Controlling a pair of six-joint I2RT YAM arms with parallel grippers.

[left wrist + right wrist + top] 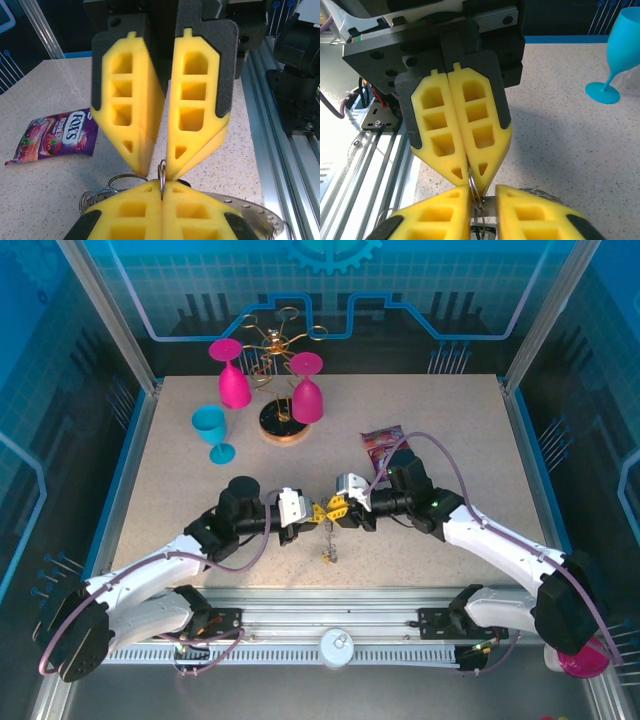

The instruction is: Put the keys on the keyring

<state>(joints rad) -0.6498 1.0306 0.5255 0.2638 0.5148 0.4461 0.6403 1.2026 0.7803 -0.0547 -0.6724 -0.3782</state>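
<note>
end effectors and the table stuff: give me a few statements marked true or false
1. The blue goblet stands upright on the table. True.
2. Both pink goblets stand upright beside it. False: the pink goblets are upside down at the gold rack.
3. The candy bag lies between the blue goblet and the rack. False: the candy bag lies by the right arm.
4. The left end effector is shut on a wire ring. True.
5. The right end effector is wide open, far from that ring. False: the right end effector has its fingers a little apart, one on each side of the ring.
</note>
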